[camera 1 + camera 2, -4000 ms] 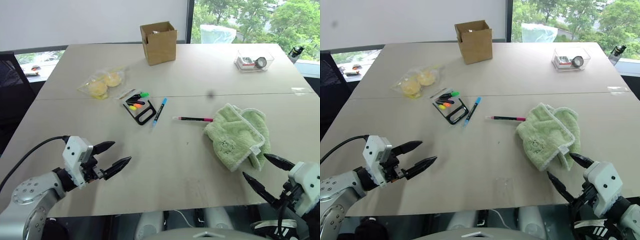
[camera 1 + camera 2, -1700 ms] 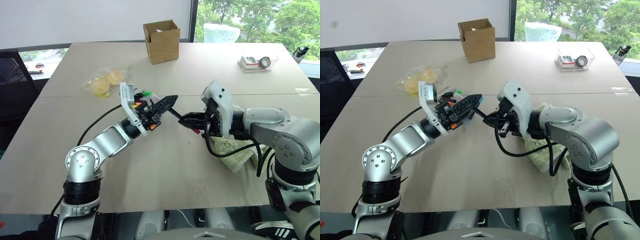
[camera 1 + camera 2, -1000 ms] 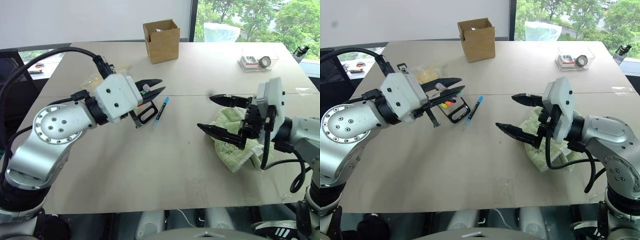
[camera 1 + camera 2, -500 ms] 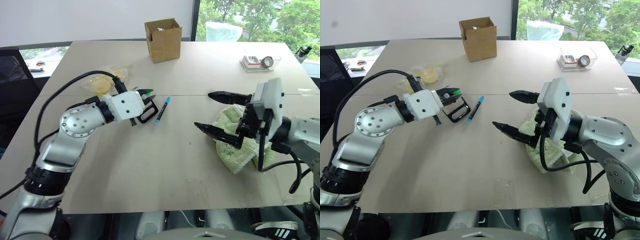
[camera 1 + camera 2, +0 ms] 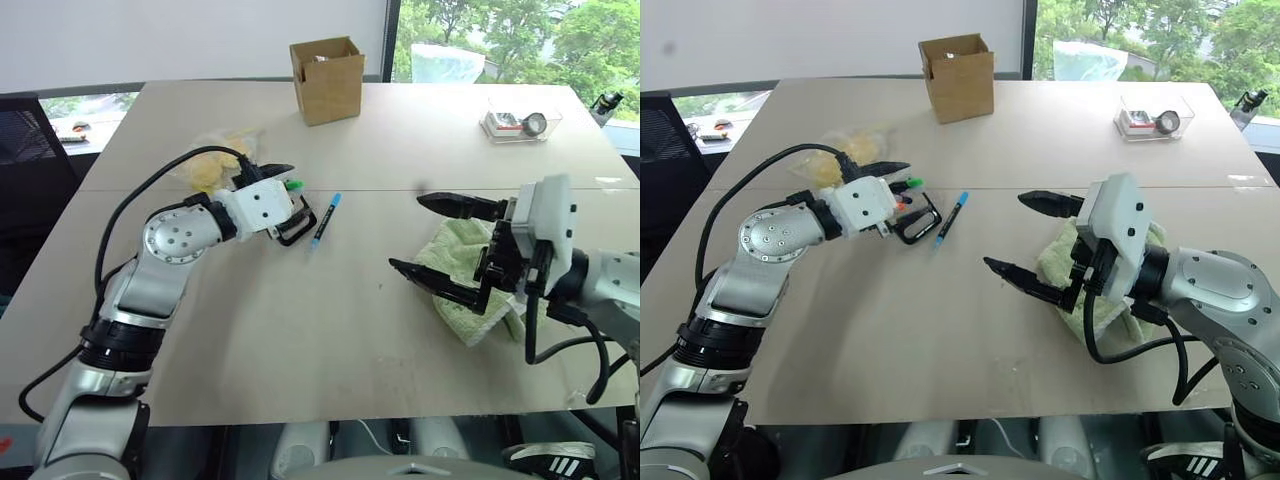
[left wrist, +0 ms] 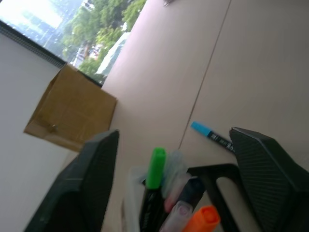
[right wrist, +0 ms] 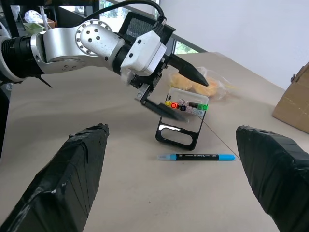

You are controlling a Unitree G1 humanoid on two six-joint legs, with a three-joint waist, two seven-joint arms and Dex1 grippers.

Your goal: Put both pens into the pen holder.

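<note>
The black pen holder (image 5: 298, 226) lies left of the table's centre, with short coloured markers (image 7: 186, 103) at its far end. The light blue pen (image 5: 323, 220) lies on the table just right of the holder. My left gripper (image 5: 285, 192) hovers right over the holder, open, its fingers (image 6: 91, 179) spread to either side of the markers. Under it a dark slim shape (image 7: 164, 110) slants across the holder. I cannot tell whether that is the black pen or the lower finger. My right gripper (image 5: 406, 232) is open and empty, above the table right of centre.
A green towel (image 5: 462, 300) lies crumpled under the right arm. A brown cardboard box (image 5: 327, 80) stands at the back. A bag of yellow buns (image 5: 212, 172) lies behind the left gripper, and a clear plastic box (image 5: 520, 123) at the far right.
The left gripper, which was shut on the black pen a second ago, is now over the holder and opening. The right gripper has stayed open and nearly still.
</note>
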